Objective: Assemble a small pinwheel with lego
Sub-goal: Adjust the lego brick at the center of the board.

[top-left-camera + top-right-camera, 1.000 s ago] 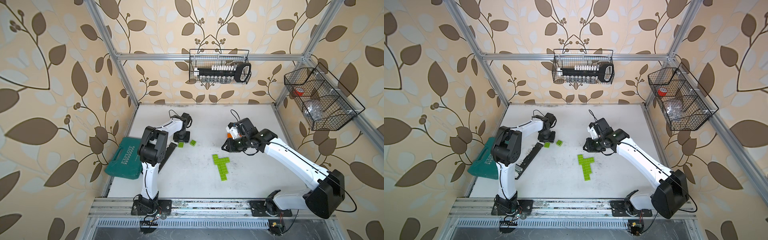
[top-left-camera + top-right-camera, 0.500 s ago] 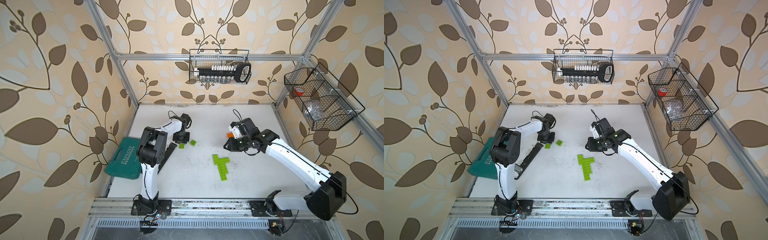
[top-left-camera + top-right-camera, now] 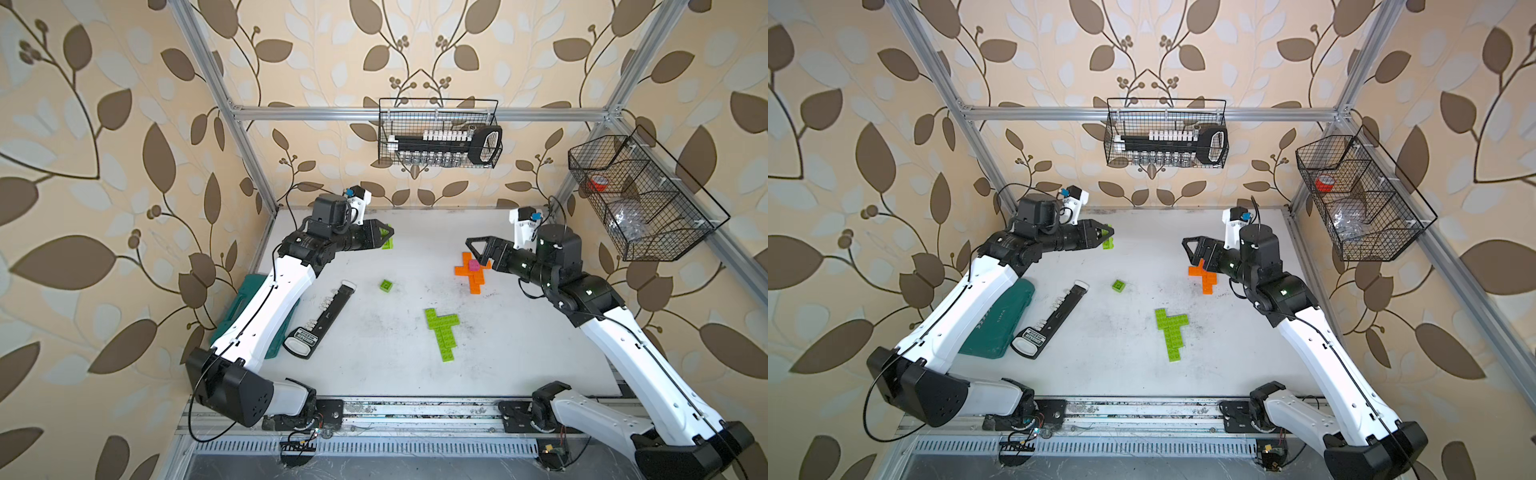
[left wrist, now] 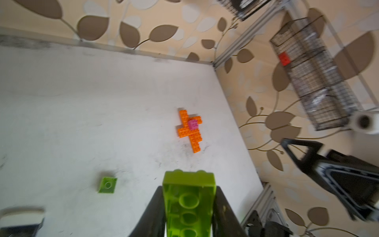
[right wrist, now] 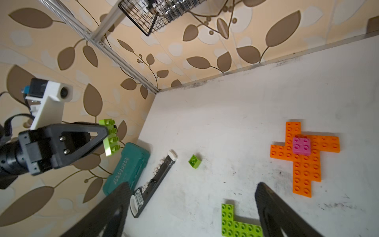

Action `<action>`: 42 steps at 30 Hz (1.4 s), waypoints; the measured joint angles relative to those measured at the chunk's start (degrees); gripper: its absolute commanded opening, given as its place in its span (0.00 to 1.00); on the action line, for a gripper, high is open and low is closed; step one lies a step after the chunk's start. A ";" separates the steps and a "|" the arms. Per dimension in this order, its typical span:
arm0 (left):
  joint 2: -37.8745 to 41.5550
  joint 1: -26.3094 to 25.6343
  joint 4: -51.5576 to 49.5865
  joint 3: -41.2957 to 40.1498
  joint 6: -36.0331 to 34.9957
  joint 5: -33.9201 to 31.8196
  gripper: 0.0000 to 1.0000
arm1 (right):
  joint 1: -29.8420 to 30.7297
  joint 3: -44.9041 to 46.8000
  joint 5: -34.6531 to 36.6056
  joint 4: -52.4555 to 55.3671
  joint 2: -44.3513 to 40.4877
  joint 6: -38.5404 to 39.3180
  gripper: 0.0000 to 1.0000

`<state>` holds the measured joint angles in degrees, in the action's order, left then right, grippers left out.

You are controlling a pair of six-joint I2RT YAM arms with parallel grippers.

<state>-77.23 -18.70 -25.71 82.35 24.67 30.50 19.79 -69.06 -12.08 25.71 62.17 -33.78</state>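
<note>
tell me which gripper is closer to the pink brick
Right. The right gripper hangs close by the pink brick on the orange cross, jaws open. The left gripper, shut on a lime brick, is far off to the other side.

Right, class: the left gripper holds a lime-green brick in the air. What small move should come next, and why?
Probably bring the lime-green brick to the open right gripper and hand it over in the air. The left gripper is shut on it in the air, and the right gripper is up there too, open and empty.
</note>
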 measured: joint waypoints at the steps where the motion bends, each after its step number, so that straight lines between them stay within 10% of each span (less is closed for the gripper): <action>1: 0.39 -0.04 2.32 0.26 1.42 2.10 0.22 | -0.35 -1.22 -2.19 -1.38 1.20 -0.17 0.99; 14: -0.02 -7.26 20.87 3.67 12.96 16.02 0.19 | 3.63 -1.73 -34.93 -34.86 9.22 -17.35 0.83; 42: -0.83 -10.21 27.45 5.95 16.04 21.35 0.23 | 6.84 -3.45 -41.42 -43.54 10.97 -21.16 0.18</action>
<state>-78.06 -28.91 1.74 88.29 40.71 51.86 26.63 -72.51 -53.49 -17.82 73.14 -54.94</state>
